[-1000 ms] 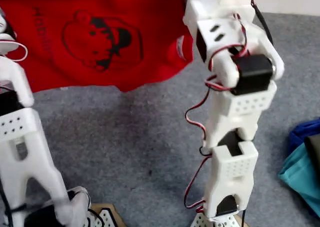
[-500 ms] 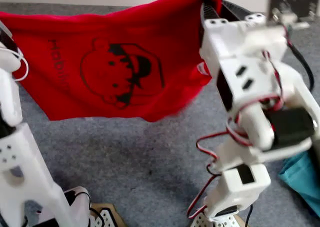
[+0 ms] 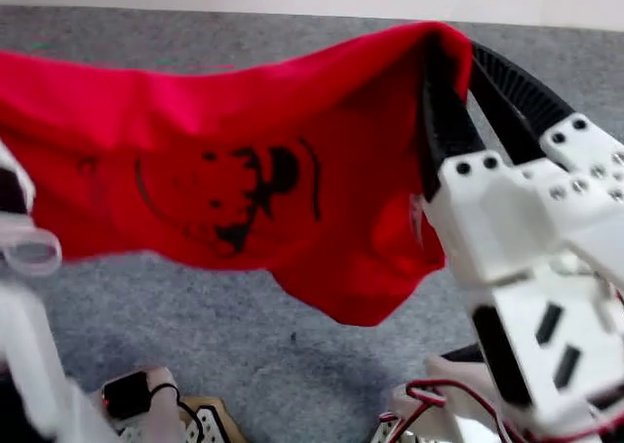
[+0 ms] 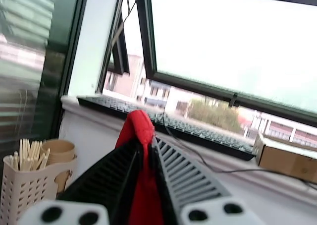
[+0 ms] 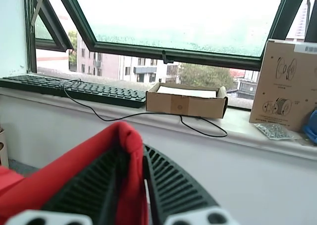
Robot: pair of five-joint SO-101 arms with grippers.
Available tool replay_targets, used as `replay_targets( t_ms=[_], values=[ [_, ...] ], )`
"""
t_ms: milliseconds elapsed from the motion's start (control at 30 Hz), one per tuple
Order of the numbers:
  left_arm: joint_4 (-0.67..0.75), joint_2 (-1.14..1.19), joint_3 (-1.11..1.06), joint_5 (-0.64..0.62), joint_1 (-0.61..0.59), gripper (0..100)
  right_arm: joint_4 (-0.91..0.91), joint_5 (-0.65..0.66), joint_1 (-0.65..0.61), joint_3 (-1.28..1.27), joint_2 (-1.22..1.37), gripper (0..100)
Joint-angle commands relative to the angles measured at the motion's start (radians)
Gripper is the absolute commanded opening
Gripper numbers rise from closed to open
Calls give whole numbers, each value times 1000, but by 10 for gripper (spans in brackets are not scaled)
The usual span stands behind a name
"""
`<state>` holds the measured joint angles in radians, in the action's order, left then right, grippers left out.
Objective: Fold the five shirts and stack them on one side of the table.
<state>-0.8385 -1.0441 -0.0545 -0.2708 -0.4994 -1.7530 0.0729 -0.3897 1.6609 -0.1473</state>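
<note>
High view: holds the red shirt (image 3: 224, 170) a little higher and nearer the camera than a second ago, stretched from 9 o'clock across to 2 o'clock; hangs well clear of the grey tabletop (image 3: 244, 365), printed front sagging toward 6 o'clock; pinches one upper corner at 2 o'clock in the right gripper (image 3: 456, 62), black jaws narrowed onto the cloth; runs the other end out at 9 o'clock, above the left arm (image 3: 24, 258).

Left wrist view: clamps a ridge of the red shirt (image 4: 140, 128) in the left gripper (image 4: 143, 148), jaws tight on the cloth; looks past it to a window sill with a keyboard (image 4: 198, 133).

Right wrist view: grips a bunched edge of the red shirt (image 5: 74, 173) in the right gripper (image 5: 135, 158), jaws closed on it; faces a sill carrying a cardboard box (image 5: 185, 102).

Judged from this: lifted and pulled taut between both grippers, probably ready to be lowered flat; no fold made yet; stacking still to come.
</note>
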Motion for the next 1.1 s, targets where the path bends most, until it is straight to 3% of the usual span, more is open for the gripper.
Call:
replay_targets(
  t_ms=[0, 200, 467, 933, 1067],
  values=[
    [-3, -79, -73, -6, 8, 7, -7, 6, -12, -90, -64, 7],
    [41, -107, -252, -6, 13, 7, -7, 8, -7, -300, -76, 7],
    [425, 35, -515, -6, 13, 7, 96, 6, -2, -478, 58, 7],
    [1076, 711, -615, 2, 36, 8, 619, 11, 105, -619, 651, 7],
    [1218, 917, -587, 129, 94, 8, 762, 12, 119, -616, 814, 7]
  ],
)
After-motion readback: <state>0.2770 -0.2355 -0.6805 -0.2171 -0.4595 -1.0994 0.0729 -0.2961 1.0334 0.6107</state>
